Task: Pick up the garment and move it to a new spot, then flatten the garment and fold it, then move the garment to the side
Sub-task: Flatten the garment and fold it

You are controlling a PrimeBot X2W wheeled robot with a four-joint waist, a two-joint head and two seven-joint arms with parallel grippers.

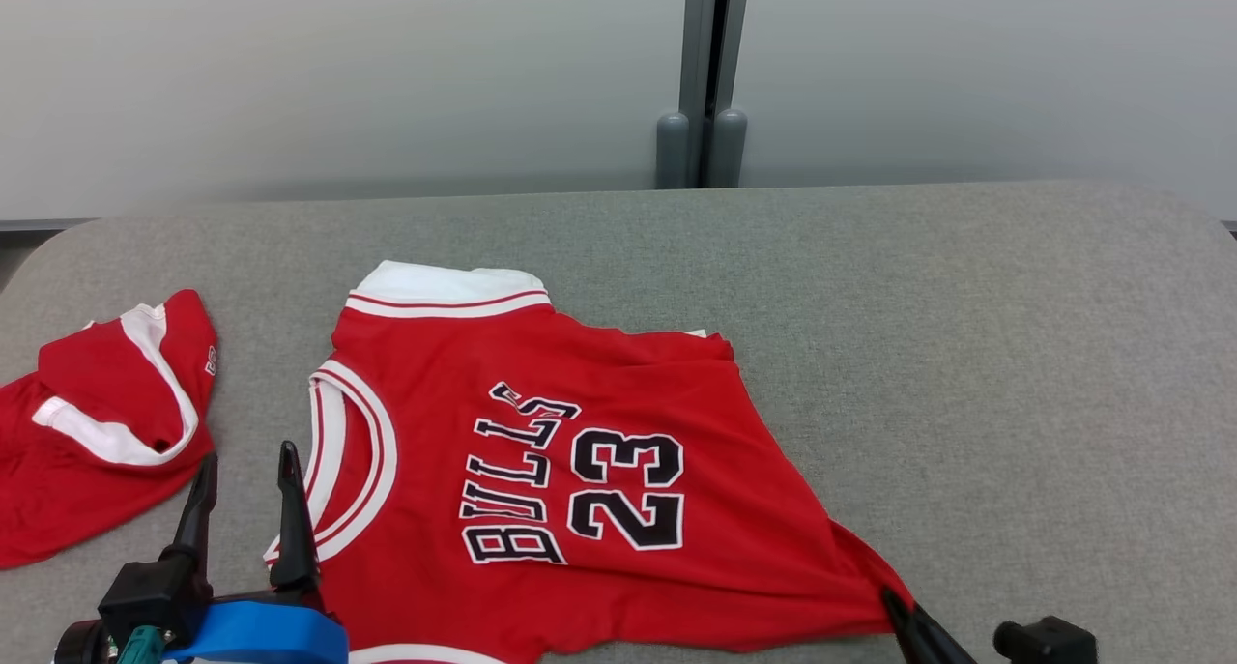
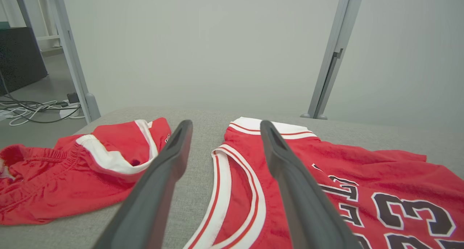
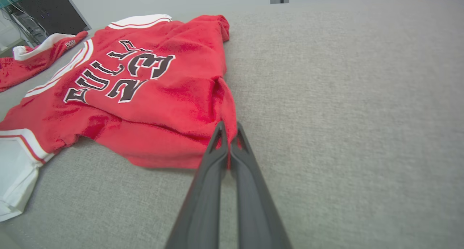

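Note:
The garment (image 1: pixel 541 393) is a red jersey with white trim and "BULLS 23" in black, lying mostly flat on the grey table, collar end to the left. My right gripper (image 1: pixel 904 618) is at its lower right corner. In the right wrist view the gripper (image 3: pixel 229 127) is shut on a pinched fold of the garment (image 3: pixel 163 96) at its hem. My left gripper (image 1: pixel 247 456) stands open beside the white-trimmed neckline, nothing between its fingers. In the left wrist view the open gripper (image 2: pixel 225 125) straddles the left edge of the garment (image 2: pixel 362 169).
A pair of red shorts (image 1: pixel 97 432) with white stripes lies crumpled at the table's left edge, close to my left gripper. The grey padded table (image 1: pixel 966 355) has bare room to the right and behind. A grey wall with a post (image 1: pixel 703 113) stands behind.

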